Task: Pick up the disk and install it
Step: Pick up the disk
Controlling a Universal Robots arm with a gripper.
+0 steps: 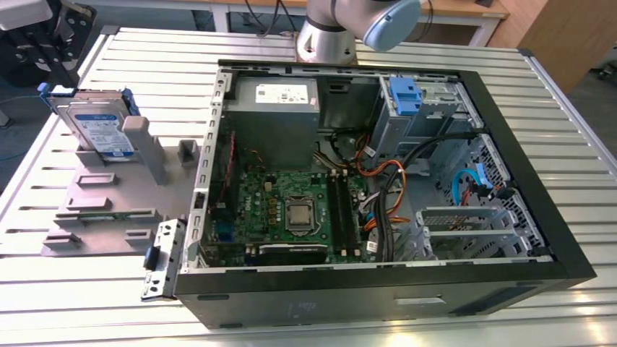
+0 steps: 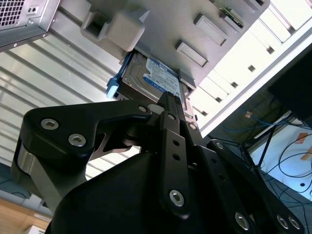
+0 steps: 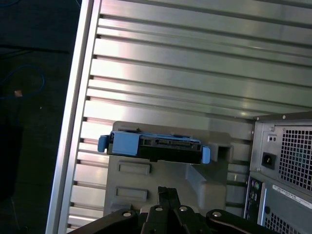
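Just ahead of the claw (image 1: 60,72), disk (image 1: 97,129) upright in grey holder (image 1: 115,195).

An open case (image 1: 386,296) lies on the slatted bench (image 1: 97,289). Inside the case sit a green motherboard (image 1: 289,210), a grey power supply (image 1: 274,108), a blue bracket (image 1: 405,92) and orange cables (image 1: 374,173). A grey fixture (image 1: 97,217) lies just beside the case, on the exterior view's left.

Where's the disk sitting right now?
The silver rectangular hard drive in its blue plastic carrier stands on edge in the grey holder fixture at the exterior view's left, beside the open black computer case.
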